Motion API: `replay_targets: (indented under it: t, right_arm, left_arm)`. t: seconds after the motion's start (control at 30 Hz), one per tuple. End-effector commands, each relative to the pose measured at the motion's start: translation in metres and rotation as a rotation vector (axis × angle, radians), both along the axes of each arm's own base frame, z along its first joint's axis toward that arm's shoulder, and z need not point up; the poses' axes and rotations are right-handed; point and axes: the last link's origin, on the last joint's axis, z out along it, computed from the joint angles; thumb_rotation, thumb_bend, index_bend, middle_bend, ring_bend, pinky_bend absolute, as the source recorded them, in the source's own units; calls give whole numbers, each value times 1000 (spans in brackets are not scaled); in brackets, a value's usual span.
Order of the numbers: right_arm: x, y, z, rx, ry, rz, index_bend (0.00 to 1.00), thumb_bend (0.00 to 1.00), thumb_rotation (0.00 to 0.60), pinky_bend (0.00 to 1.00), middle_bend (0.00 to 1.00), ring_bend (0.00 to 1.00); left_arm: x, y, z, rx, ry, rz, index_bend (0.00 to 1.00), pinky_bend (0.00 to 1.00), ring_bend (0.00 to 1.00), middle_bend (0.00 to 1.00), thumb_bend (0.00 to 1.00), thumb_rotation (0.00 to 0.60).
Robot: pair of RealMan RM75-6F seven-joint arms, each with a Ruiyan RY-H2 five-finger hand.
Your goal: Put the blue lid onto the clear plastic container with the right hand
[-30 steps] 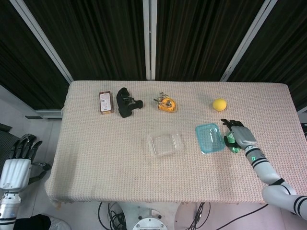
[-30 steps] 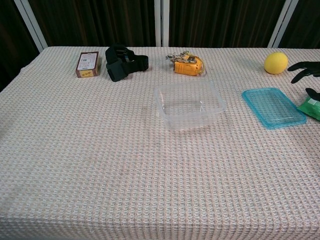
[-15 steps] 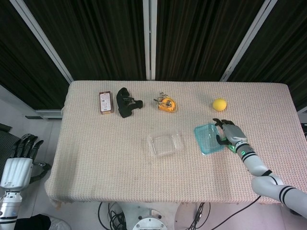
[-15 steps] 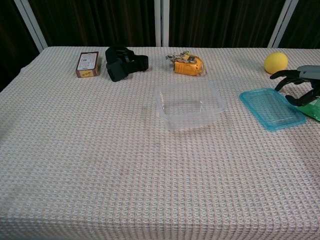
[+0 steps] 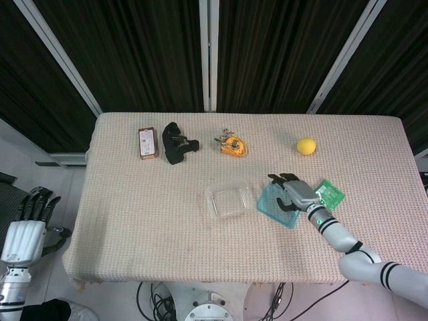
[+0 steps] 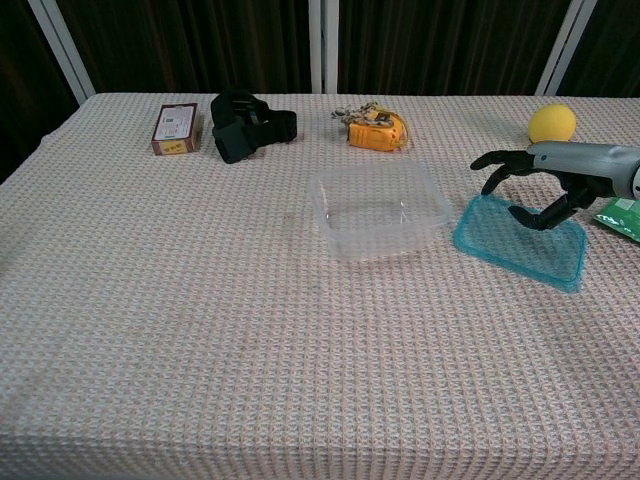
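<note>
Since a moment ago, the right hand [image 5: 294, 194] has slid the blue lid [image 5: 277, 206] across the desk [image 5: 134, 207] toward the clear plastic container [image 5: 229, 201], uncovering a green packet [image 5: 330, 194] that it hid before. That hand lies over the lid's far edge with dark fingers [image 6: 505, 162] spread and curled down onto it; whether it actually grips the lid or only presses on it cannot be told. From the chest view, the lid [image 6: 520, 240] lies skewed on the cloth just below the right hand [image 6: 535, 185], its near corner close beside the container [image 6: 378, 208] but not on it. The container sits open and upright just to the left of this hand. A green packet lies just right of the hand, partly cut off at the chest view's edge. Beyond the hand, toward the desk's far edge, rests a yellow ball [image 5: 306, 146]. Further left along that far side are an orange tape measure [image 5: 232, 144], a black strap [image 5: 176, 143] and a small brown box [image 5: 147, 143]. Well apart, off the desk's left edge, the left hand [image 5: 27, 224] hangs empty with its fingers straight and apart.
</note>
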Motion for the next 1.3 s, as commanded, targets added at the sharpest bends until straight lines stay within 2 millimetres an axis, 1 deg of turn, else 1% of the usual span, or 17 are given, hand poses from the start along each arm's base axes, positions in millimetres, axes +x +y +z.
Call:
replay_targets:
  t: [0.03, 0.13, 0.27, 0.33, 0.4, 0.53, 0.6, 0.7, 0.77, 0.87, 0.97, 1.07, 1.2, 1.3]
  right_arm:
    - [12, 11, -8, 32, 7, 61, 0, 494, 600, 0, 187, 0]
    - [19, 23, -11, 62, -8, 81, 0, 467, 600, 0, 187, 0]
    - [23, 35, -6, 62, -14, 109, 0, 434, 600, 0, 186, 0]
    - [23, 42, -1, 41, -13, 128, 0, 357, 600, 0, 174, 0]
    - [19, 49, 4, 19, 13, 152, 0, 266, 600, 0, 135, 0]
    - [6, 60, 12, -19, 140, 183, 0, 55, 600, 0, 38, 0]
    - [2, 67, 14, -14, 210, 188, 0, 12, 600, 0, 27, 0]
    - [1, 73, 13, 0, 262, 176, 0, 0, 600, 0, 24, 0]
    - [2, 73, 13, -10, 268, 160, 0, 0, 600, 0, 24, 0]
    - [3, 69, 13, -27, 268, 135, 0, 0, 600, 0, 39, 0]
    - [5, 63, 12, -9, 293, 132, 0, 23, 600, 0, 49, 0]
    - [9, 58, 10, 11, 313, 128, 0, 42, 600, 0, 42, 0]
    - [20, 52, 12, 30, 289, 82, 0, 42, 600, 0, 31, 0]
    - [23, 47, 11, 35, 300, 64, 0, 46, 600, 0, 24, 0]
  left_arm:
    - [-1, -1, 0, 0, -3, 3, 122, 0, 0, 44, 72, 600]
    - [-3, -2, 0, 2, -9, 7, 122, 0, 0, 44, 72, 600]
    - [-6, -4, 0, 7, -16, 8, 122, 0, 0, 44, 72, 600]
    - [-8, -4, 0, 9, -21, 9, 122, 0, 0, 44, 72, 600]
    - [-9, -5, 1, 11, -24, 9, 122, 0, 0, 44, 72, 600]
    - [-11, -6, 1, 11, -31, 9, 122, 0, 0, 44, 72, 600]
    - [-12, -7, -1, 1, -39, 12, 122, 0, 0, 44, 72, 600]
    - [-13, -6, -3, -16, -49, 23, 122, 0, 0, 44, 73, 600]
    - [-13, -6, -4, -16, -49, 19, 122, 0, 0, 44, 72, 600]
    - [-12, -6, -5, -19, -51, 14, 122, 0, 0, 44, 73, 600]
    - [-12, -6, -5, -25, -49, 15, 122, 0, 0, 44, 73, 600]
    - [-10, -6, -3, -30, -52, 10, 122, 0, 0, 44, 72, 600]
    - [-10, -7, -2, -33, -52, 8, 122, 0, 0, 44, 74, 600]
    - [-11, -7, -1, -40, -47, 14, 123, 0, 0, 44, 74, 600]
